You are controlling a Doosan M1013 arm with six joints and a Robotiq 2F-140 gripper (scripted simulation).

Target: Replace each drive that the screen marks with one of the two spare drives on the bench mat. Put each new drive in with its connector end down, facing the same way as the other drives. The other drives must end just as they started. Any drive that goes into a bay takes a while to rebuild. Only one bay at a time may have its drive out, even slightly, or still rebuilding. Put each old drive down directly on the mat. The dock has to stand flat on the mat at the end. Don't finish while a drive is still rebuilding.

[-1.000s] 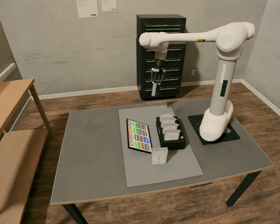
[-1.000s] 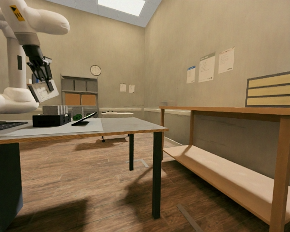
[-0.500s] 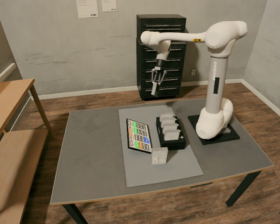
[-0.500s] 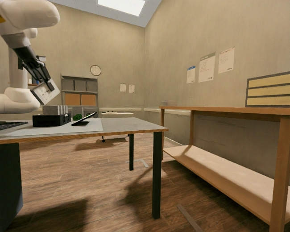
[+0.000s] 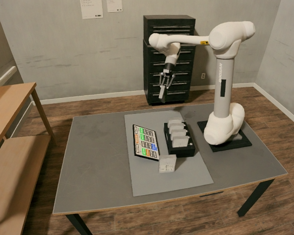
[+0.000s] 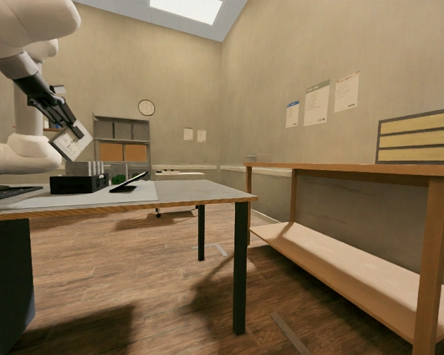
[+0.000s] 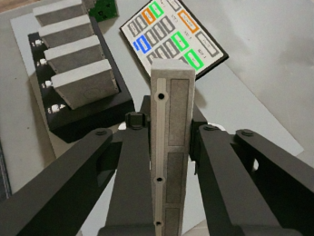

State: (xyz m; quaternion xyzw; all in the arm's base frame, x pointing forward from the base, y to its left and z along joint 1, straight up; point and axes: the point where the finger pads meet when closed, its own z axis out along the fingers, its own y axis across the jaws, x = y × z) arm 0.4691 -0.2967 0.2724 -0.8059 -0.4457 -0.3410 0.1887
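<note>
The white, rounded six-joint arm (image 5: 187, 39) (image 6: 33, 22) rises from its base, with its forearm reaching out high and its wrist bent downward. At its end, the black two-finger gripper with jointed metal linkages (image 5: 162, 86) (image 6: 76, 134) (image 7: 170, 141) hangs tilted in the air, its fingers closed partway on a flat grey-white drive (image 5: 162, 93) (image 6: 70, 143) (image 7: 174, 122).

Matt grey mat (image 5: 147, 181) (image 6: 121, 198) (image 7: 254, 109), smooth.

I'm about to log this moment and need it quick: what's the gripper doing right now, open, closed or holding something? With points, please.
Gripper (image 5: 162, 87) (image 6: 76, 131) (image 7: 166, 109): closed on a drive (image 5: 161, 93) (image 6: 70, 145) (image 7: 174, 113), held up in the air.
</note>
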